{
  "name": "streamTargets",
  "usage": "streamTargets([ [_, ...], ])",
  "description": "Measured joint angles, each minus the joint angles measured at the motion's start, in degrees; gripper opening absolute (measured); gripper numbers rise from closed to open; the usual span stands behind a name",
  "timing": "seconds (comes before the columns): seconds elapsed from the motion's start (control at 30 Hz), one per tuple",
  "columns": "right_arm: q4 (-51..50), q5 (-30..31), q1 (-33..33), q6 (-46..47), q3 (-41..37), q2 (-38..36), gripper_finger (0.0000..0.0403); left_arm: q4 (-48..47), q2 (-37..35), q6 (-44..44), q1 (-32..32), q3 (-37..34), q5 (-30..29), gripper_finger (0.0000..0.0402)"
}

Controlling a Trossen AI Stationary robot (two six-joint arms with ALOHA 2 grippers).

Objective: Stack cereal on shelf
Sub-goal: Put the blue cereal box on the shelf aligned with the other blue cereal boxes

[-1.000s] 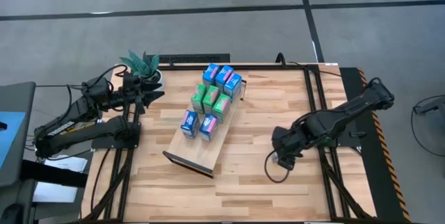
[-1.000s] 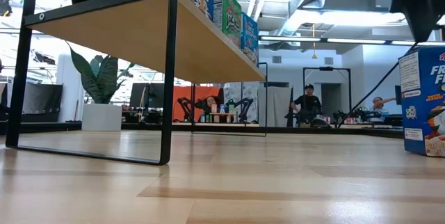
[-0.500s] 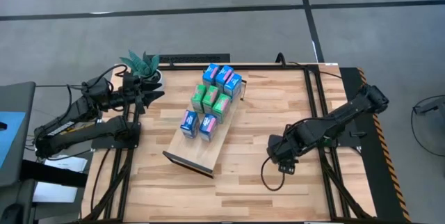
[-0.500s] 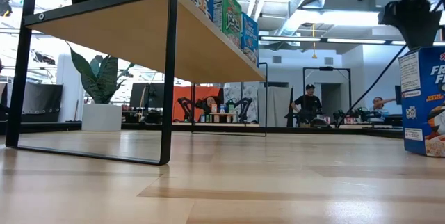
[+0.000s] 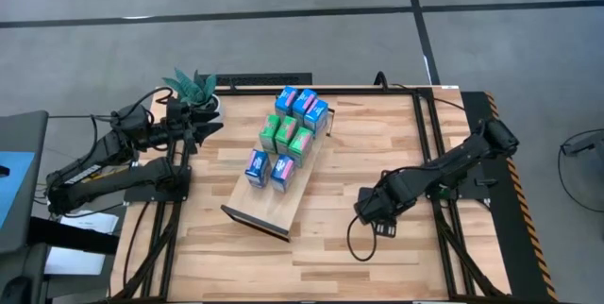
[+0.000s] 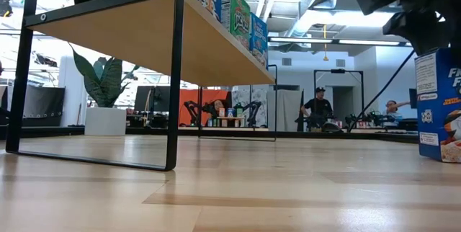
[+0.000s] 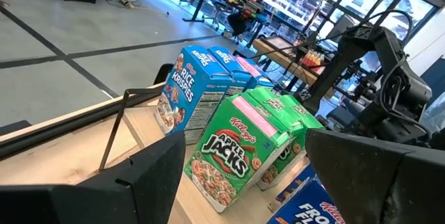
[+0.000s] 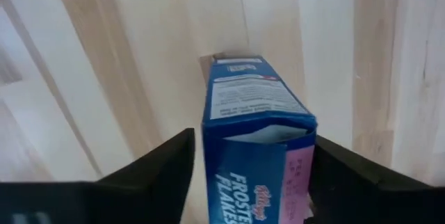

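Observation:
The shelf, a light-wood board on dark end frames, stands slantwise in the table's middle with several blue and green cereal cartons upright on its far part. One blue Frosted Flakes carton stands upright on the tabletop to the right of the shelf, also at the low view's right edge. My right gripper points down over it, open, one finger on either side of its top; I cannot tell if they touch. My left gripper waits at the far left, level and open, facing the shelf's cartons.
A potted plant stands at the far left corner by my left arm. Black rails run along the table's sides. A cable loop hangs by my right gripper. Bare tabletop lies near the front edge. A person stands far behind.
My right gripper has come down onto the top of the lone blue carton while shifting a little toward the table's left and near edges, and it has rolled about its own axis. The carton has stayed standing in place.

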Motion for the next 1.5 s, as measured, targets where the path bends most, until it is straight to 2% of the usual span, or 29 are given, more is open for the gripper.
streamTargets([
  [0.3, 0.28, -0.13, 0.0, -0.44, 0.0, -0.07, 0.0151, 0.0, -0.02, -0.04, 0.0, 0.0, -0.02, 0.0286],
  [0.47, 0.28, -0.46, -0.22, -2.99, 3.25, -0.07, 0.0113, 0.02, -0.02, -0.09, 0.0, 0.0, -0.02, 0.0286],
  [0.67, 0.2, -0.37, -2.34, -8.95, 11.86, -0.07, 0.0107, 0.04, -0.01, -0.11, 0.0, 0.0, -0.02, 0.0286],
  [0.8, 0.45, 0.19, -4.48, -17.09, 19.47, 0.39, 0.0108, 0.07, -0.02, -0.15, 0.0, 0.0, -0.02, 0.0286],
  [1.03, -0.26, 8.17, -6.53, -36.32, 30.71, 3.28, 0.0108, 0.15, 0.0, -0.25, 0.0, 0.0, -0.02, 0.0286],
  [1.23, -0.46, 12.68, -6.93, -53.22, 39.37, 7.55, 0.0108, 0.14, -0.02, -1.28, 0.0, 0.0, -0.02, 0.0286],
  [1.5, -0.39, 18.78, -7.26, -71.63, 45.57, 14.09, 0.0108, 0.13, 0.0, -1.74, 0.0, 0.0, -0.31, 0.0286],
])
